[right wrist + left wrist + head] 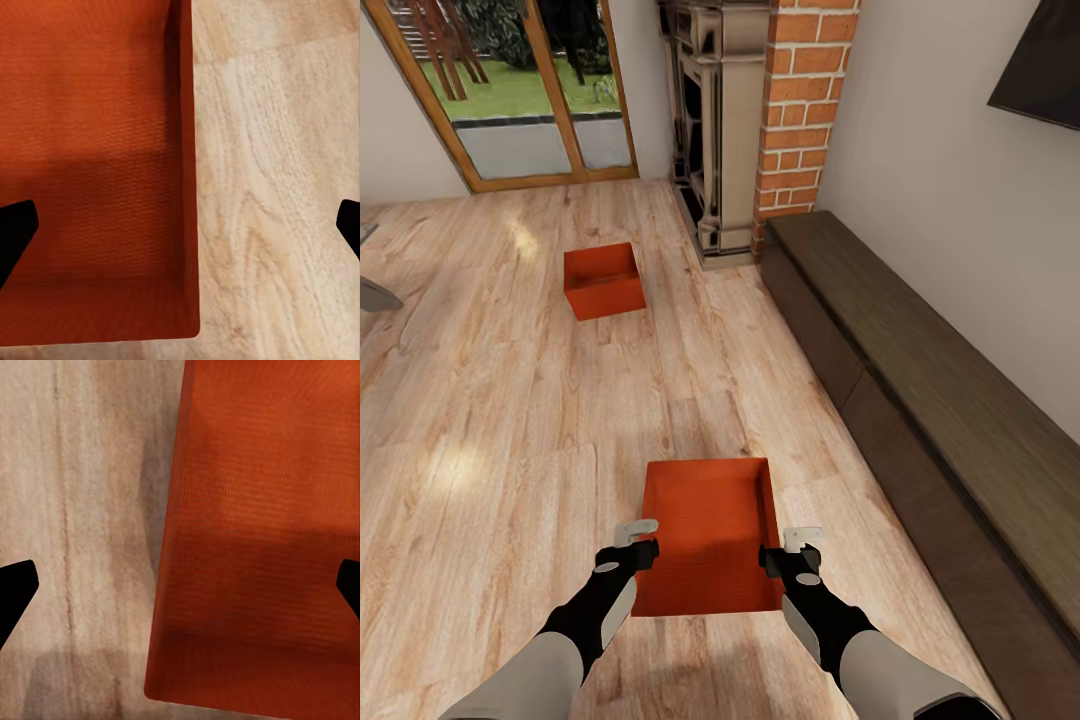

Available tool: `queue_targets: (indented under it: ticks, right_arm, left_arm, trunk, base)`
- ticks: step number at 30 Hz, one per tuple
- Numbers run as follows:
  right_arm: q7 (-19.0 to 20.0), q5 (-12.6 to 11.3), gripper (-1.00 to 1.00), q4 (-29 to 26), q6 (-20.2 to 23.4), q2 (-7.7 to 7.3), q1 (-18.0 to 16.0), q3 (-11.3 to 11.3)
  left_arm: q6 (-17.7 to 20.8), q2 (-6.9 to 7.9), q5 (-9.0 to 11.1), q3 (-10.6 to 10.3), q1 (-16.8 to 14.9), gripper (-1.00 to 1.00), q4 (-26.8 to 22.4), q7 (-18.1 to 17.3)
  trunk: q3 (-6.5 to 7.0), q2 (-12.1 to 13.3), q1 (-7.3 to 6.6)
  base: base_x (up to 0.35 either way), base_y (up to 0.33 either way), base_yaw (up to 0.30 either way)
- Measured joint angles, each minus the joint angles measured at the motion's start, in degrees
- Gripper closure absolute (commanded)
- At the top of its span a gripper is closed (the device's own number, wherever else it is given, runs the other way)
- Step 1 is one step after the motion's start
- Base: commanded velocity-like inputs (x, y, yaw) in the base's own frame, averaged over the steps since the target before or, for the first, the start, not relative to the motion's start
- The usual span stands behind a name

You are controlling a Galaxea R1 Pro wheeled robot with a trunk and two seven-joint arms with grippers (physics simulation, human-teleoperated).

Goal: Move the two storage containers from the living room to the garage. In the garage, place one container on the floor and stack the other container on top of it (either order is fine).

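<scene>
Wood floor (pixel 490 420) w/ 2 bins (pixel 705 530)

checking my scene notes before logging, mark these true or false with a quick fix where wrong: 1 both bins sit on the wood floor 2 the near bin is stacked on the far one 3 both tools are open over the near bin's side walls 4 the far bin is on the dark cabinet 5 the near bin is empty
1. True: the near bin and the far bin both rest on the wood-plank floor.
2. False: they lie apart, unstacked.
3. True: the left tool and right tool are open, each astride one side wall.
4. False: it is on the floor, near the fireplace; the dark cabinet runs along the wall.
5. True: nothing lies inside it.
</scene>
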Motion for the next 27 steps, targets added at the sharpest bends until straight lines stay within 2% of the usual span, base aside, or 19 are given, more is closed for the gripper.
queue_targets:
  ticks: [6, 12, 23, 27]
  right_arm:
    - [0.0, 0.1, -1.00, 0.1, 0.0, -0.06, 0.0, 0.0]
    - [0.0, 1.0, -1.00, 0.1, -0.1, -0.03, 0.0, 0.0]
    - [0.0, 1.2, -1.00, 0.1, -1.0, -0.09, 0.0, -0.2]
    - [0.0, 1.2, -1.00, 0.2, -1.6, -0.09, 0.0, -0.2]
  left_arm:
    - [0.7, 0.05, -0.5, -0.3, 0.0, -1.00, -0.3, 0.2]
    - [6.7, 0.17, -1.0, -0.6, 0.0, -1.00, -1.1, 0.3]
    - [7.5, 0.30, -1.1, -0.7, 0.0, -1.00, -1.2, 0.3]
    - [7.4, 0.26, -1.8, -0.7, 0.0, -1.00, -1.3, 0.3]
  trunk:
    - [-1.08, -2.4, 1.32]
    - [-2.15, -4.8, 2.64]
    - [-4.13, -9.2, 5.05]
    - [-4.85, -10.8, 5.93]
  base:
    - [0.000, 0.000, 0.000]
    - [0.000, 0.000, 0.000]
    - [0.000, 0.000, 0.000]
    - [0.000, 0.000, 0.000]
